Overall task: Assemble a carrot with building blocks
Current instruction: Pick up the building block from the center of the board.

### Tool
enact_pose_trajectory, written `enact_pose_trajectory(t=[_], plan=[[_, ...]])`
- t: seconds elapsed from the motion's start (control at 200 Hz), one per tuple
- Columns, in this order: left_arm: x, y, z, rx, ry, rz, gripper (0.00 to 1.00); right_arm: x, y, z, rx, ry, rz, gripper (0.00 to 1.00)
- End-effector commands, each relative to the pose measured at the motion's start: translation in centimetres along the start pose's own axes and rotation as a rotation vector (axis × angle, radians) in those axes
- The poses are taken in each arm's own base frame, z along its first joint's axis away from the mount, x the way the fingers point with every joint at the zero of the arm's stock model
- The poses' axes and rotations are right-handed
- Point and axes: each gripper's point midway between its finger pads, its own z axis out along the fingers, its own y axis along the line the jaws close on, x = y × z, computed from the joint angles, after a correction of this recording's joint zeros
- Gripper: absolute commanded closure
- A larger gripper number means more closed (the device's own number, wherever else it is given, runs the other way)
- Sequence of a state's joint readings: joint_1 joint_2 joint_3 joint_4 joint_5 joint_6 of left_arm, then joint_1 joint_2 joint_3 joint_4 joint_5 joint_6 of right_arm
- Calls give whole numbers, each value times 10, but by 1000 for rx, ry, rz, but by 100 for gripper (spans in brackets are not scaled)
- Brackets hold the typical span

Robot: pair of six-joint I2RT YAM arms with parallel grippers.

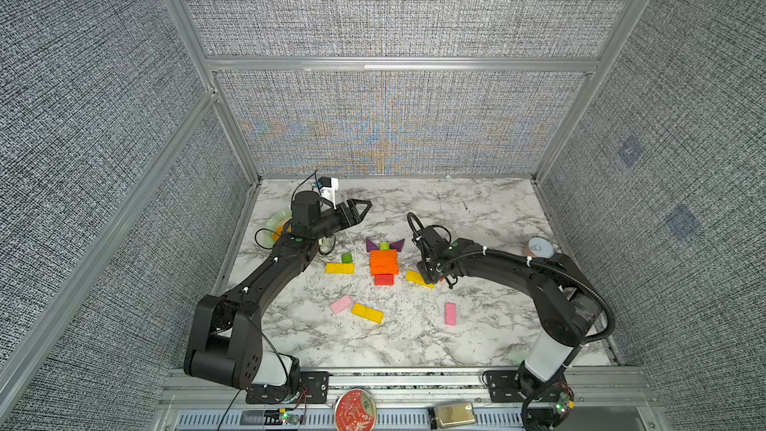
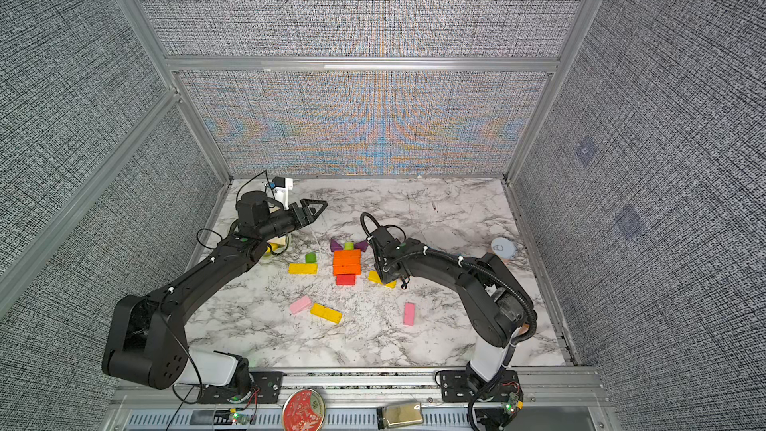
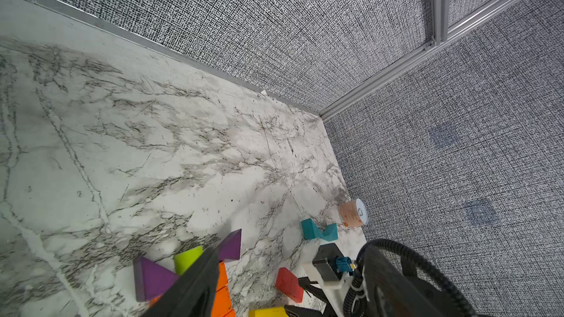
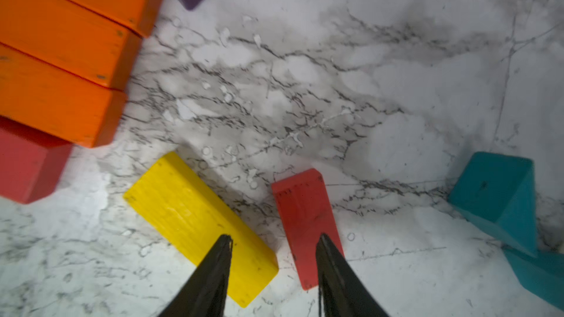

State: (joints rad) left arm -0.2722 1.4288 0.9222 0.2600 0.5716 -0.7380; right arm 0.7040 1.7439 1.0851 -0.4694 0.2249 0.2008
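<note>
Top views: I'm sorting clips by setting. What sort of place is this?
Probably a lab robot test cell: grey fabric wall panels in aluminium framing, a marble-patterned tabletop, two black robot arms.

Ten bars [image 1: 384, 263], four triangles [image 1: 372, 245], two green stubs [image 1: 347, 258], one can [image 1: 540, 247], one plate [image 1: 277, 217]

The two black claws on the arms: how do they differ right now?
The left gripper is open; the right gripper is partly open. The left gripper is raised off the table, pointing sideways; the right gripper points down, close to the table, one tip over a yellow bar, the other over a small red block. Both are black, two-fingered and hold nothing.
</note>
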Motion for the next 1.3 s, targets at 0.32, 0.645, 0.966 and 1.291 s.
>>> enact_pose_trajectory(t=[0.32,0.645,0.966,1.291], plan=[[-1,-1,1,7,-1,1,24,10,-26,24,33,26,77,51],[-2,-2,0,8,-4,5,23,11,-28,27,7,25,85,70],[-4,-2,-2,-9,-12,23,24,-5,-38,5,42,-45,95,78],[-15,4,-11,-64,-61,51,24,-40,-13,-42,38,-158,13,79]])
